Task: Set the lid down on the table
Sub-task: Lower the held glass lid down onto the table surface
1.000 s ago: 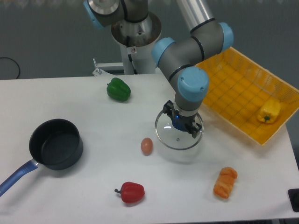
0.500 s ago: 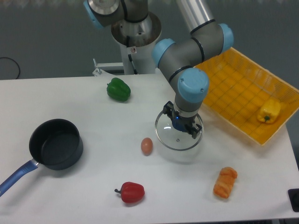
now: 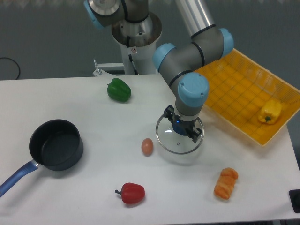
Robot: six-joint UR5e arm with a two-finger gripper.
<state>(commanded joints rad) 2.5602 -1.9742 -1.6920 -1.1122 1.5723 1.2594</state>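
The lid (image 3: 179, 140), clear glass with a thin silver rim, lies flat at or just above the white table (image 3: 93, 187), right of centre. My gripper (image 3: 180, 125) points straight down over its middle. The jaws are closed on the dark blue centre knob (image 3: 177, 123), which is mostly hidden by them. I cannot tell whether the rim touches the tabletop.
A brown egg (image 3: 147, 146) lies just left of the lid. A dark saucepan with a blue handle (image 3: 56, 144) stands at the left, a green pepper (image 3: 118, 90) behind, a red pepper (image 3: 131, 193) in front, a bread roll (image 3: 226, 183) front right. A yellow tray (image 3: 243, 93) holding a yellow pepper (image 3: 270, 111) stands at the right.
My gripper and the lid have shifted slightly down in the image, toward the table. Nothing else has moved.
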